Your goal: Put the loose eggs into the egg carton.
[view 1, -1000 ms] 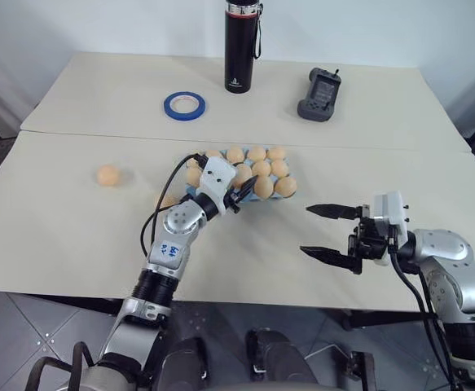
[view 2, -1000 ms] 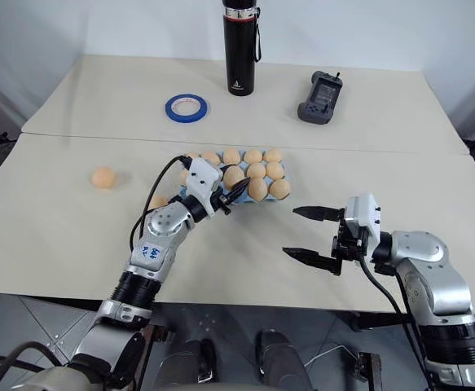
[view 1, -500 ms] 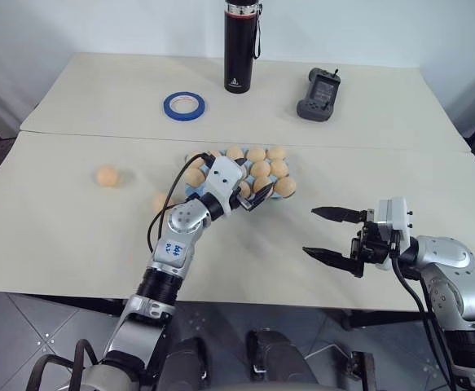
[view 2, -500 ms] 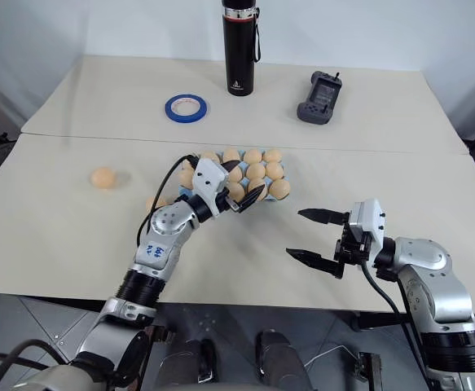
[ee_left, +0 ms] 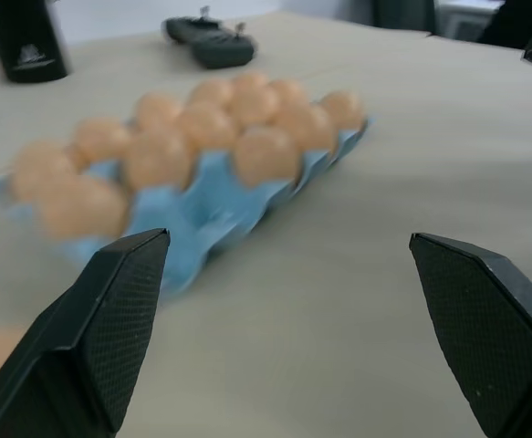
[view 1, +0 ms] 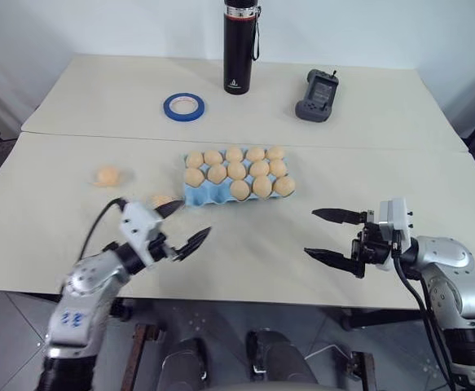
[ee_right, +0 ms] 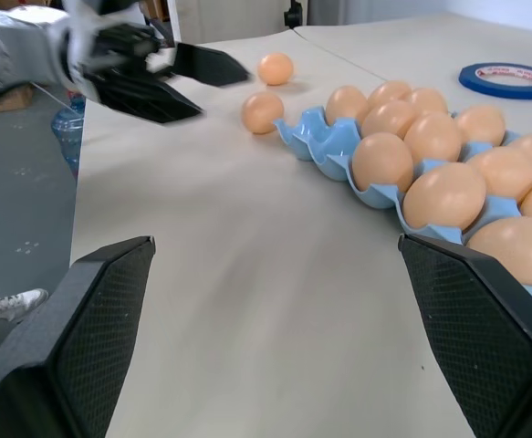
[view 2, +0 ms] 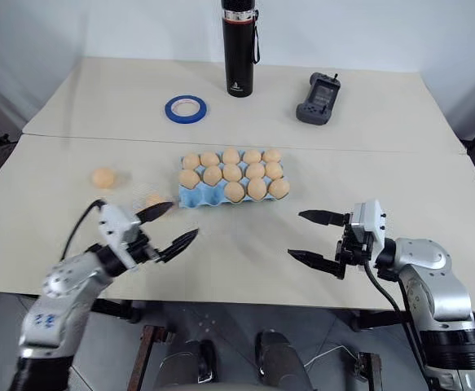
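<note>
The light blue egg carton (view 1: 204,195) lies mid-table and holds several pale tan-orange eggs (view 1: 239,190); its two front-left cups are bare. Two loose eggs rest on the table: one (view 1: 162,199) just left of the carton's front-left corner, the other (view 1: 107,175) farther left. My left gripper (view 1: 191,221) hovers open and empty near the table's front edge, in front of and left of the carton, close to the nearer loose egg. On the right, my right gripper (view 1: 311,233) is also open and empty, its fingers pointing left towards the carton.
A black bottle (view 1: 238,46), a blue tape ring (view 1: 183,106) and a dark handheld device (view 1: 316,84) stand on the far table. A seam (view 1: 82,137) runs between the two tabletops behind the carton.
My left gripper, shut over the carton's front row a second ago, has opened and drawn back to the left towards the front edge. The right arm has kept still.
</note>
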Tool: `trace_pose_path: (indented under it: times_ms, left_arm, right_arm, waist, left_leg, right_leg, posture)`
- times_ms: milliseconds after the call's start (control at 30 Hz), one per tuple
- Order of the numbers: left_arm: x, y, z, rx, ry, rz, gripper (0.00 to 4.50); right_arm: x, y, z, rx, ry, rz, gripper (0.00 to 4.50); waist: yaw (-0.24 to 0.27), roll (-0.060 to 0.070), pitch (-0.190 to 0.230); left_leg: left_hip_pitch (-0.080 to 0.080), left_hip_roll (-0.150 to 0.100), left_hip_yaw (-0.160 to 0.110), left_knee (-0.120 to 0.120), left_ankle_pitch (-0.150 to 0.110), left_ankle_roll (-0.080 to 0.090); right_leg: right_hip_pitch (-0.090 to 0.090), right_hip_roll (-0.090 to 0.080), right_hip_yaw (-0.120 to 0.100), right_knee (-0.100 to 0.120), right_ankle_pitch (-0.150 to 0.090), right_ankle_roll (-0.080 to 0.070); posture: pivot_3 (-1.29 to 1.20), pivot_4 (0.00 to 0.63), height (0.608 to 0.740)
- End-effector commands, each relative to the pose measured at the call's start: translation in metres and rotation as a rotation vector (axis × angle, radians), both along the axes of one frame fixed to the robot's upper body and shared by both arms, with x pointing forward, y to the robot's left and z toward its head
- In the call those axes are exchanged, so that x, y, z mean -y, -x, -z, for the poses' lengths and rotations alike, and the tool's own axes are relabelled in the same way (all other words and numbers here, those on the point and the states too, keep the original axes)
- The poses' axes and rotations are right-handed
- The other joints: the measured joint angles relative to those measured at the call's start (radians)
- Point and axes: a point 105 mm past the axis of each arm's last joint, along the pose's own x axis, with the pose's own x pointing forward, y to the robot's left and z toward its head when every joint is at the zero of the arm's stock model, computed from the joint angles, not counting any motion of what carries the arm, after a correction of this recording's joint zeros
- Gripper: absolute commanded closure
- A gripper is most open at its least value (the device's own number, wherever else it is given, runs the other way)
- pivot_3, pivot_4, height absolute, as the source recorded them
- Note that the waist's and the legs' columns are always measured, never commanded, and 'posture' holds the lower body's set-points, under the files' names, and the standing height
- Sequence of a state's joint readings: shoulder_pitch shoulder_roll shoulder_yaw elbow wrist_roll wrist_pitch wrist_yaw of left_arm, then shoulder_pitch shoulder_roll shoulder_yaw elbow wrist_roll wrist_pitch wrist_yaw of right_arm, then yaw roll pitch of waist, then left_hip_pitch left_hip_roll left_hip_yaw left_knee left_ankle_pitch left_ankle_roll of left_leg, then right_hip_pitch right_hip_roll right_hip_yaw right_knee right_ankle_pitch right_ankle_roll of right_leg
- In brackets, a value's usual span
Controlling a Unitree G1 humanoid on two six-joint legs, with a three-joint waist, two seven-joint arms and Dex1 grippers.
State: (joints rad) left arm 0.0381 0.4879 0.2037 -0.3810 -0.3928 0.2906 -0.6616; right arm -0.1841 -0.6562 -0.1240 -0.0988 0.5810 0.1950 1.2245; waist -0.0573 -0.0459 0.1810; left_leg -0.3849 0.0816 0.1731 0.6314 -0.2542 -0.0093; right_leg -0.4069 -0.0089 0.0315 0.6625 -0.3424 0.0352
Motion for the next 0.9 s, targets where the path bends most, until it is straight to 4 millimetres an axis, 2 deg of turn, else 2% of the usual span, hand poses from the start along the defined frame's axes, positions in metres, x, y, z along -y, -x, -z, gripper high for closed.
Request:
trace_pose_path:
  times_ms: [33,133,300,567,733,800,900]
  left_arm:
    - [-0.028,0.011,-0.011,0.037,-0.015,-0.046,0.01]
    - [-0.067,0.022,-0.007,0.028,-0.039,-0.148,0.01]
    - [-0.099,0.028,-0.006,0.031,-0.049,-0.271,0.01]
    - [-0.079,0.008,-0.019,0.102,0.001,-0.274,0.01]
    - [-0.065,-0.02,-0.016,0.107,0.023,-0.263,0.01]
    - [-0.056,-0.036,-0.011,0.098,0.025,-0.272,0.01]
    - [-0.049,-0.051,-0.004,0.086,0.031,-0.271,0.01]
  right_arm:
    - [0.002,-0.002,-0.008,0.032,-0.003,-0.016,0.0]
    - [0.0,-0.005,-0.008,0.032,-0.005,-0.029,0.0]
    - [-0.001,-0.008,-0.007,0.03,-0.007,-0.033,0.0]
    - [-0.004,-0.01,-0.008,0.031,-0.008,-0.032,0.0]
    - [-0.003,-0.009,-0.006,0.027,0.011,-0.027,0.0]
    - [-0.004,-0.009,-0.006,0.027,0.013,-0.023,0.0]
    - [-0.003,-0.008,-0.006,0.027,0.016,-0.017,0.0]
  waist:
    - [0.0,0.0,0.0]
    - [0.0,0.0,0.0]
    - [-0.001,0.0,0.0]
    - [0.001,0.0,0.0]
    - [0.002,0.0,0.0]
    - [0.001,0.0,0.0]
    - [0.0,0.0,0.0]
  left_leg:
    - [0.0,0.0,0.0,0.0,0.0,0.0]
    - [0.0,0.0,0.0,-0.001,0.0,0.0]
    - [0.0,0.0,-0.001,-0.002,-0.001,0.001]
    - [-0.001,0.0,-0.001,-0.003,-0.001,0.001]
    - [-0.001,0.0,-0.001,-0.003,-0.001,0.002]
    - [-0.001,0.0,0.0,-0.002,0.0,0.002]
    - [-0.001,0.0,0.0,-0.002,0.0,0.002]
  right_leg:
    - [0.0,0.0,0.0,0.0,0.0,0.0]
    - [0.0,0.0,0.0,-0.001,0.0,-0.001]
    - [-0.001,0.0,-0.001,-0.002,-0.002,-0.004]
    - [-0.001,-0.001,-0.002,-0.002,-0.001,-0.003]
    - [-0.001,0.0,-0.002,-0.002,-0.001,-0.003]
    - [-0.001,0.0,-0.002,-0.001,-0.001,-0.003]
    - [-0.001,0.0,-0.001,-0.002,-0.001,-0.002]
  posture:
    - [0.0,0.15,0.74]
    - [0.0,0.15,0.74]
    - [0.0,0.15,0.74]
    - [0.0,0.15,0.74]
    - [0.0,0.15,0.74]
    - [0.0,0.15,0.74]
    - [0.0,0.15,0.74]
